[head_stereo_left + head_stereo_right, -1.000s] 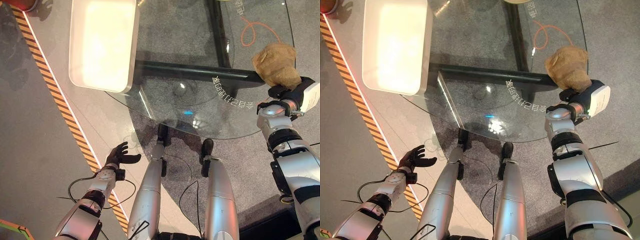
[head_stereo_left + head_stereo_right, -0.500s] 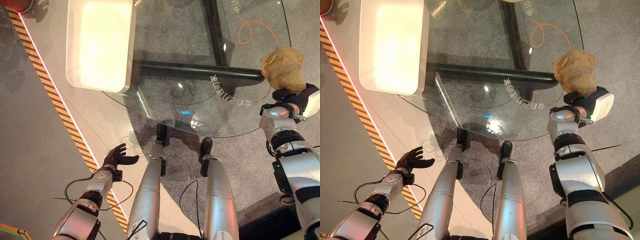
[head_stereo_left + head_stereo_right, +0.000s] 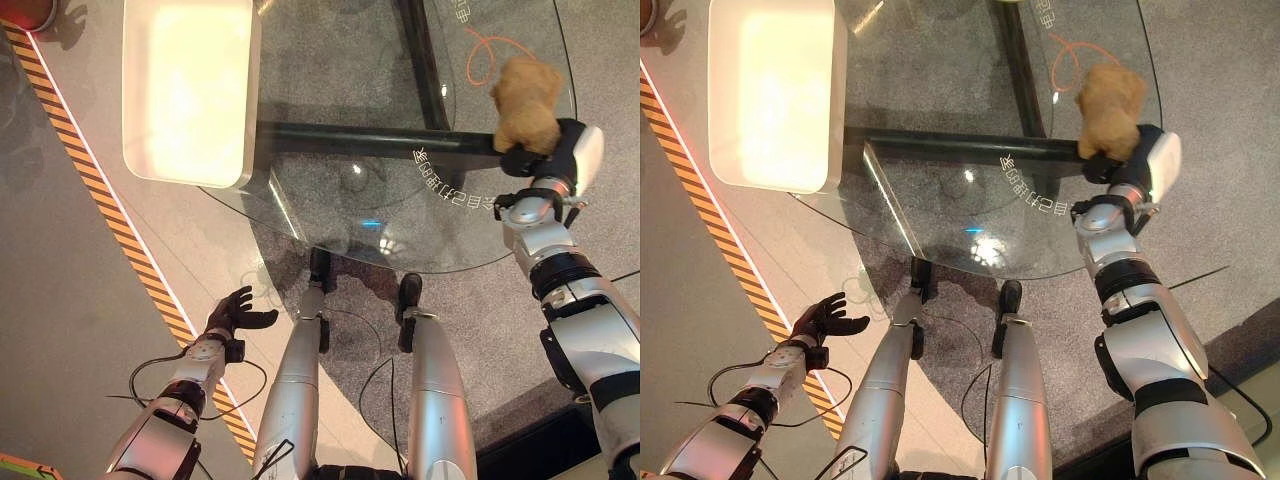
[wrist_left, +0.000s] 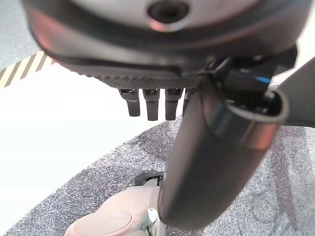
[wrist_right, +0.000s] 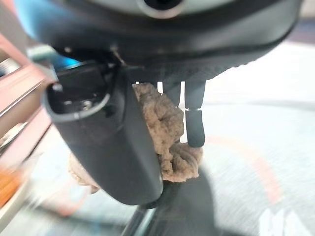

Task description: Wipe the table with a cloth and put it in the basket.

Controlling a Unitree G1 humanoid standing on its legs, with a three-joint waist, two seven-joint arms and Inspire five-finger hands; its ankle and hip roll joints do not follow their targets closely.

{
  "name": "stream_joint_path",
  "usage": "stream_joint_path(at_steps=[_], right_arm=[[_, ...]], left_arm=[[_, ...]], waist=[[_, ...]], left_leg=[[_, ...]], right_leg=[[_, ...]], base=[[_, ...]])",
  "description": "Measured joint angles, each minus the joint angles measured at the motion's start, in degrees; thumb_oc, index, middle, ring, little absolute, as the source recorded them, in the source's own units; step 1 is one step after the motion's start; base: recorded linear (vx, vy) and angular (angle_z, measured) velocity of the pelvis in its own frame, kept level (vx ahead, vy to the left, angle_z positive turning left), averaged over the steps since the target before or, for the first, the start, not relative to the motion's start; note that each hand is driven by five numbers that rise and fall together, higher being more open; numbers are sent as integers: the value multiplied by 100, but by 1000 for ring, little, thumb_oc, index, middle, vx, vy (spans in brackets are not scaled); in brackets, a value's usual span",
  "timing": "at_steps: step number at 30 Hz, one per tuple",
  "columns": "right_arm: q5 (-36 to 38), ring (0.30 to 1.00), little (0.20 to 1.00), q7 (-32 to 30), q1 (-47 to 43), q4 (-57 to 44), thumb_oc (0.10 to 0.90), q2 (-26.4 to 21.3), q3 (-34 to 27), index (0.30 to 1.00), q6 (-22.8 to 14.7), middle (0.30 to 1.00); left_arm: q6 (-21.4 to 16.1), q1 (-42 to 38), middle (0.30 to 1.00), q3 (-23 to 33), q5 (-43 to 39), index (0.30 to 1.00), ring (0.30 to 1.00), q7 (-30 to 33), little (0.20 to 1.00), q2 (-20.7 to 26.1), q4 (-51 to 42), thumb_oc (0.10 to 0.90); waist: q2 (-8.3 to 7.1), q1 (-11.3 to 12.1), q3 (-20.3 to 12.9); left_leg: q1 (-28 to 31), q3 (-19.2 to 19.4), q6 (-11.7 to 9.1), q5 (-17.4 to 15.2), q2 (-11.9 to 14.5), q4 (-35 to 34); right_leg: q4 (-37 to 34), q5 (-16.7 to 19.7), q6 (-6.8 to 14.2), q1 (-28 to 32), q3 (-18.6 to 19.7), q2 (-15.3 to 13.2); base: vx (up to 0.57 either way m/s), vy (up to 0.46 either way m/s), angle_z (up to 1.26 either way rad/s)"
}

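A crumpled tan cloth [image 3: 524, 101] is bunched in my right hand [image 3: 553, 160] over the right edge of the round glass table [image 3: 400, 230]. In the right wrist view the thumb and fingers [image 5: 195, 123] curl round the cloth [image 5: 167, 142]. A long white basket [image 3: 188, 90] sits at the table's left side, well away from the cloth. My left hand [image 3: 236, 314] hangs over the floor at the left, its fingers [image 4: 150, 104] relaxed and holding nothing.
An orange cable [image 3: 490, 55] loops under the glass at the far right. A black bar [image 3: 370, 140] of the table's frame runs beneath the top. A yellow-and-black striped line [image 3: 120, 230] crosses the floor on the left.
My right hand has carried the cloth forward and to the left, further in over the glass. The camera has shifted a little. The left hand has stayed put.
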Motion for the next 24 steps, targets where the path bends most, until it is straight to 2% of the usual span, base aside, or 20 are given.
stream_joint_path(at_steps=[3, 9, 24], right_arm=[[-304, 300, 200, 207, -53, -256, 100, 110, 278, 300, 75, 300], [-626, 300, 200, 476, -177, -259, 100, 353, 378, 300, 338, 300], [-1752, 300, 200, 1296, -221, -440, 100, 463, 911, 300, 565, 300]], left_arm=[[1, 0, 900, -1, 2, 900, 900, 4, 900, -3, 1, 800], [0, 12, 900, -1, 5, 900, 900, 10, 900, -4, -1, 800], [5, 31, 900, -11, 38, 900, 900, 29, 900, -224, -104, 800]], waist=[[1, 69, 0], [1, 172, -1], [30, 137, -16]], left_leg=[[1, -1, -1, 32, 1, -1], [13, -5, 5, 27, 0, -2], [117, -12, -36, 39, 16, -106]], right_leg=[[8, -2, -3, 0, 0, 0], [55, -9, -13, -3, -3, -2], [108, -34, -52, 16, -10, 5]], base=[[0, 0, 0], [0, 0, 0], [0, 0, 0]])
